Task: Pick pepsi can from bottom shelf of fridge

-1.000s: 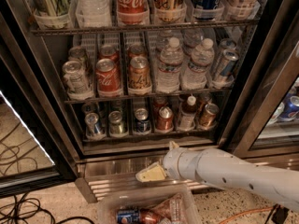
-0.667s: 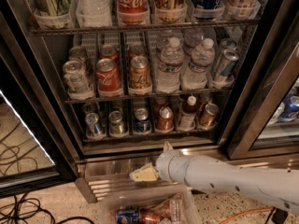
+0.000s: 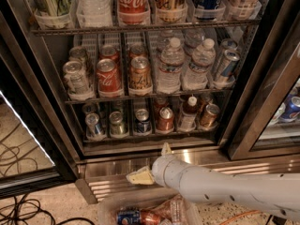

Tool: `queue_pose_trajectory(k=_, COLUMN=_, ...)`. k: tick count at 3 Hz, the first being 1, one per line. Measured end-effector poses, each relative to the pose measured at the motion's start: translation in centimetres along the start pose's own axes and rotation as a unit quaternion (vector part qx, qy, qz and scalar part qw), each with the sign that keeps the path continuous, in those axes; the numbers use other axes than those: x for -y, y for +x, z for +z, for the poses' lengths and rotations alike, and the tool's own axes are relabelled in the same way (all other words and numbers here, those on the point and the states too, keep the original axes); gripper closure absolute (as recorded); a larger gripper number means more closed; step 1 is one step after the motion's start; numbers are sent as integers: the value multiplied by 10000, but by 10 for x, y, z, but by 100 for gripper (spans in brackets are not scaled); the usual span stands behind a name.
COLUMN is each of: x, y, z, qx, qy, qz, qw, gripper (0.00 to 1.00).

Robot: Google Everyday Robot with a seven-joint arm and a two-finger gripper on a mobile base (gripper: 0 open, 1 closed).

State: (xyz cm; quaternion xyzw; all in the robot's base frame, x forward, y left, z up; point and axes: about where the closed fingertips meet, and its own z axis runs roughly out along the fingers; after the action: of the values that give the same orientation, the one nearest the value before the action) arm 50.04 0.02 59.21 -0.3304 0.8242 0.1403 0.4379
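Note:
The fridge point(image 3: 42, 107) stands open in front of me. Its bottom shelf point(image 3: 150, 134) holds a row of small cans in narrow lanes. The pepsi can point(image 3: 143, 121), dark blue with a silver top, stands upright in the middle lane, between a greenish-silver can point(image 3: 117, 124) and a copper-red can point(image 3: 165, 119). My gripper point(image 3: 153, 164) is below the shelf, in front of the steel base grille point(image 3: 112, 184). It is open and empty, one fingertip point(image 3: 166, 149) pointing up toward the shelf edge and the other pointing left. It is below and slightly right of the pepsi can.
A pale silver-blue can point(image 3: 93, 125), a small bottle point(image 3: 188, 114) and a tilted copper can point(image 3: 208, 116) share the bottom shelf. The rack above holds cans and water bottles point(image 3: 171, 67). A clear bin point(image 3: 110, 207) of cans sits on the floor below my arm. Cables point(image 3: 18, 210) lie left.
My arm has shifted a little to the left in front of the base grille, and one finger now points up toward the bottom shelf. The cans have not moved.

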Motion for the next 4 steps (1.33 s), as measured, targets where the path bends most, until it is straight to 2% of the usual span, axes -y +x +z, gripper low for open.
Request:
queue_pose_trajectory(k=1, x=0, y=-1, z=4, qx=57, qy=-33, qz=49, qw=10000, gripper=0)
queue_pose_trajectory(k=2, x=5, y=-12, z=23, qx=317, qy=-29, qz=34, qw=9995, gripper=0)
queue_pose_trajectory(k=3, x=10, y=-26, z=40, qx=655, qy=127, qz=4, qw=9978, gripper=0)
queue_pose_trajectory(k=4, x=14, y=-28, z=55, qx=941, qy=386, qz=79, qw=9948, gripper=0)
